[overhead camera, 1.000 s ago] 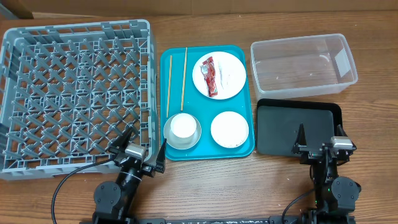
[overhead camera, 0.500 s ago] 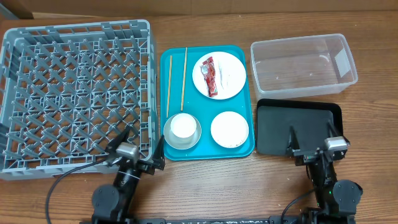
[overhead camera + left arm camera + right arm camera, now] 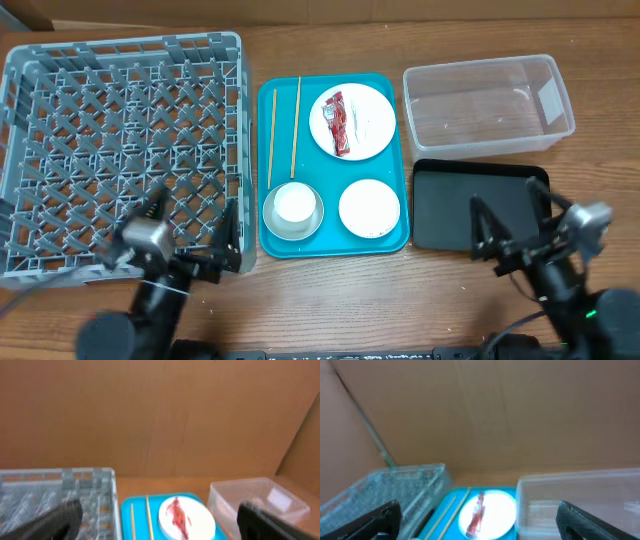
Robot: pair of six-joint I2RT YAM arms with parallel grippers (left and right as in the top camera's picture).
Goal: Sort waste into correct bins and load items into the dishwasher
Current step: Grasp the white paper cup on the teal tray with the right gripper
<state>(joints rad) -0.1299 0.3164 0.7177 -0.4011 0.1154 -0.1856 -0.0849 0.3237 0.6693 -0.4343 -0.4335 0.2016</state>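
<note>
We see our left gripper [image 3: 190,235] spread wide and empty over the grey dish rack [image 3: 120,150] near edge, our right gripper [image 3: 510,225] likewise parted above the black tray [image 3: 445,205], red-and-white wrapper [image 3: 337,122] on the large white plate [image 3: 370,120], well beyond both.

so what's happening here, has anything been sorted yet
Nothing has been sorted yet. Both arms sit at the near edge of the table, the left gripper by the grey dish rack and the right gripper over the black tray, both open and holding nothing. The teal serving tray holds everything: the large white plate with the red-and-white wrapper on it, two chopsticks, a metal bowl and a small white dish. The clear tub looks empty.
</note>
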